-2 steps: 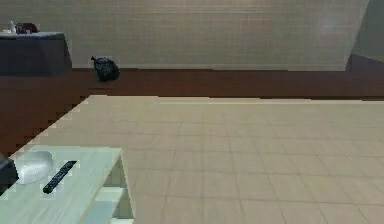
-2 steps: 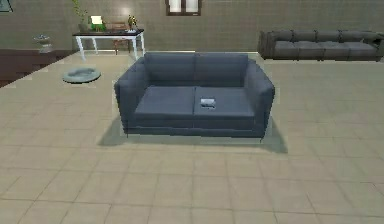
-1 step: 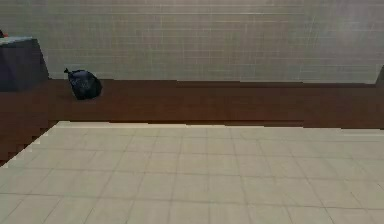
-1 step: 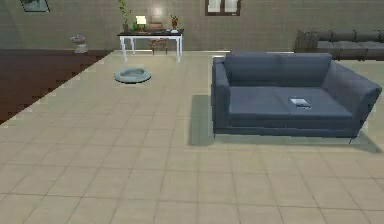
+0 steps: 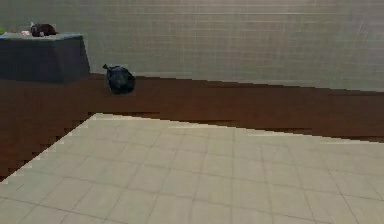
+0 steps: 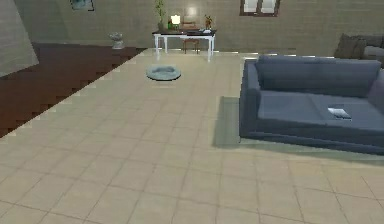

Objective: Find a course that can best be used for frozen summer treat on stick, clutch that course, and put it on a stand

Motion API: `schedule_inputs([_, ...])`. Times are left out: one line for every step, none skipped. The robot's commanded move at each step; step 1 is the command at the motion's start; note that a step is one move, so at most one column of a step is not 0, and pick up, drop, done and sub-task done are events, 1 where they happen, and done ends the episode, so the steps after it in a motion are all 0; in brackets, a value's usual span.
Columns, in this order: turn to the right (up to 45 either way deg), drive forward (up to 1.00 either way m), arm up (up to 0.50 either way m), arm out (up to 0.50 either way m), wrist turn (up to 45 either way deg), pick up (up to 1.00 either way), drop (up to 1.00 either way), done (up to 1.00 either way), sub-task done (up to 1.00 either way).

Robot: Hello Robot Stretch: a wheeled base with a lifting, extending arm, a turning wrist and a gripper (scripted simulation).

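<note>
Tiled floor (image 5: 200,180) closest, dark blob (image 5: 120,80) near grey counter (image 5: 45,58), sofa (image 6: 320,100) alongside. Looks like search phase; grab and placing pending. Pincer state: can't tell.

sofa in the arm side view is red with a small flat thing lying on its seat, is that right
Not quite. The arm side view shows the sofa is dark blue-grey, not red. The rest holds: a small flat thing lies on its seat.
</note>
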Motion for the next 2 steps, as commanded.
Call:
schedule_inputs([0.0,0.25,0.0,0.0,0.0,0.0,0.0,0.0,0.0])
schedule_inputs([-27.0,0.0,0.0,0.0,0.0,0.0,0.0,0.0,0.0])
